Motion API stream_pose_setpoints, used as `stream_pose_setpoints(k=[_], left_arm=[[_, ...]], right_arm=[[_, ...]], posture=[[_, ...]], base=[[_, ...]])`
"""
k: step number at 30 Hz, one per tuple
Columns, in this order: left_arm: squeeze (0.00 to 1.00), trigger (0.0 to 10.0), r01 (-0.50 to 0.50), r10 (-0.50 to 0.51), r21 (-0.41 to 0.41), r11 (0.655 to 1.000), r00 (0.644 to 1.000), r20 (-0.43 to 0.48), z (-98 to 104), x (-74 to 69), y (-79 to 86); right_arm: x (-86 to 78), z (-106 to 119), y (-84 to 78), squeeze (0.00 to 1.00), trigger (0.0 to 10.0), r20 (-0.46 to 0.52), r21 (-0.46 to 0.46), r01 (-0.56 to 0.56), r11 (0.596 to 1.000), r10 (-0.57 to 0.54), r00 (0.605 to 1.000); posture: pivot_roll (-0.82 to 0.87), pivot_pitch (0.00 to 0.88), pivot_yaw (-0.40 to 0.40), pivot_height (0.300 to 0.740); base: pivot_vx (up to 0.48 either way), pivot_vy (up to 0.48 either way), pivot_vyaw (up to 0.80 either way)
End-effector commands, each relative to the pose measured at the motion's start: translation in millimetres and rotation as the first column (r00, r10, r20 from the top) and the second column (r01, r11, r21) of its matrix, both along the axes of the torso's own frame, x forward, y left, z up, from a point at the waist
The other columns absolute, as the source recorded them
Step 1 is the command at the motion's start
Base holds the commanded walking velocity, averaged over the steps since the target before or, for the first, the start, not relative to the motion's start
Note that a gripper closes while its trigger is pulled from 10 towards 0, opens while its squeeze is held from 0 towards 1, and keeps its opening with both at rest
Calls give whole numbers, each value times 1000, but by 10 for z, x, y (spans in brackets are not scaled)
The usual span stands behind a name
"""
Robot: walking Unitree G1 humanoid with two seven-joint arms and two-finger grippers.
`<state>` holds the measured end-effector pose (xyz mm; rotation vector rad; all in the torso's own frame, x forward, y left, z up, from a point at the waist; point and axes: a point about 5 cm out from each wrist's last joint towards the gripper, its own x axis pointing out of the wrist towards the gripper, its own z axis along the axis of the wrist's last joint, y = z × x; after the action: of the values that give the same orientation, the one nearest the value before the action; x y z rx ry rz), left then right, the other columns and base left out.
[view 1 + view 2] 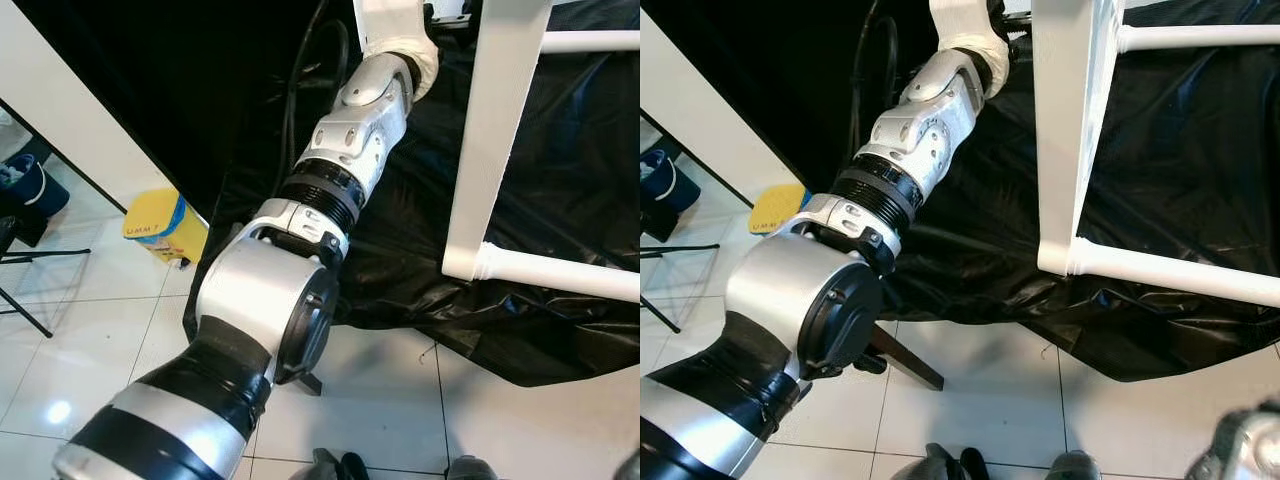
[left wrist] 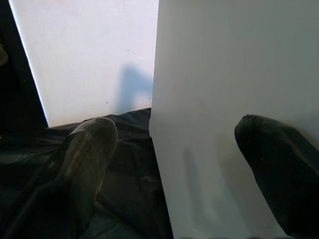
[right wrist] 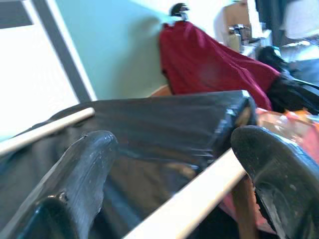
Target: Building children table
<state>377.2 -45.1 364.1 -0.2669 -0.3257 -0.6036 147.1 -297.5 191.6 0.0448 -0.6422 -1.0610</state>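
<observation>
Black sheet [image 1: 560, 180]; table panel [image 2: 234, 119] between left pincer [image 2: 174, 159] fingers.

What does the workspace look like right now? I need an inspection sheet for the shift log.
Surface: crumpled black plastic sheet over a table.
Job's things: white wooden table frame, upright leg joined to a round rail.
Clutter: yellow and blue box on the tiles.
Grippers: left gripper open around a white panel edge; right gripper open by a white rod.
Cables: black cables behind the left arm.
Surroundings: red cloth.
</observation>
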Motion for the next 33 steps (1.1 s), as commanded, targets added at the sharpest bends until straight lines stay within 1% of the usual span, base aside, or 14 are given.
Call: stream_pose_setpoints(k=[1, 2, 5, 7, 9, 10, 12, 14, 16, 18, 23, 28, 29, 33], left_arm=[[0, 10000, 100, -102, 58, 993, 994, 42, -19, -34, -59], [0, 10000, 92, -95, 64, 994, 995, 44, -47, -20, -37], [0, 10000, 86, -89, 66, 994, 995, 44, -79, -7, -12], [0, 10000, 86, -89, 66, 994, 995, 44, -79, -7, -12], [0, 10000, 76, -78, 63, 995, 996, 44, -220, 30, 93], [0, 10000, 76, -78, 63, 995, 996, 44, -220, 30, 93], [0, 10000, 68, -69, 47, 997, 997, 31, -468, 40, 222], [0, 10000, 68, -69, 47, 997, 997, 31, -468, 40, 222], [0, 10000, 45, -45, 50, 998, 999, 14, -703, 31, 349], [0, 10000, 45, -45, 50, 998, 999, 14, -703, 31, 349], [0, 10000, -60, 61, 109, 992, 998, -4, -1210, -57, 730], [0, 10000, -86, 89, 120, 989, 996, -19, -1331, -90, 818], [0, 10000, -110, 114, 152, 982, 993, -17, -1477, -178, 926], [0, 10000, -132, 138, 166, 977, 990, -30, -1613, -291, 1038]], right_arm=[[22, -224, 105, 0, 10000, -50, 122, 5, 992, 1, 999], [213, -131, 125, 0, 10000, -37, 84, -83, 993, 87, 996], [393, -97, 158, 0, 10000, -107, 46, -176, 983, 180, 978], [393, -97, 158, 0, 10000, -107, 46, -176, 983, 180, 978], [684, -110, 235, 0, 10000, -169, 50, -314, 948, 318, 933], [684, -110, 235, 0, 10000, -169, 50, -314, 948, 318, 933], [940, -132, 355, 0, 10000, -229, 41, -418, 908, 415, 880], [940, -132, 355, 0, 10000, -229, 41, -418, 908, 415, 880], [1088, -147, 450, 0, 10000, -267, 25, -472, 881, 461, 846], [1088, -147, 450, 0, 10000, -267, 25, -472, 881, 461, 846], [1369, -121, 609, 0, 10000, -305, 21, -580, 815, 557, 772], [1412, -123, 635, 0, 10000, -319, 21, -597, 802, 571, 756], [1423, -184, 647, 0, 10000, -344, 40, -600, 799, 575, 742], [1383, -267, 668, 0, 10000, -364, 54, -601, 797, 577, 732]], posture=[[-321, 106, 202, 740], [-315, 102, 190, 740], [-298, 95, 166, 740], [-298, 95, 166, 740], [-256, 79, 124, 740], [-256, 79, 124, 740], [-221, 70, 95, 740], [-221, 70, 95, 740], [-206, 66, 83, 740], [-206, 66, 83, 740], [-153, 59, 33, 740], [-140, 56, 23, 740], [-118, 53, 6, 740], [-112, 53, 2, 740]], base=[[0, 0, 0], [0, 0, 0], [0, 0, 0], [0, 0, 0], [0, 0, 0], [0, 0, 0], [0, 0, 0], [0, 0, 0], [0, 0, 0], [0, 0, 0], [0, 0, 0], [0, 0, 0], [0, 0, 0], [0, 0, 0]])
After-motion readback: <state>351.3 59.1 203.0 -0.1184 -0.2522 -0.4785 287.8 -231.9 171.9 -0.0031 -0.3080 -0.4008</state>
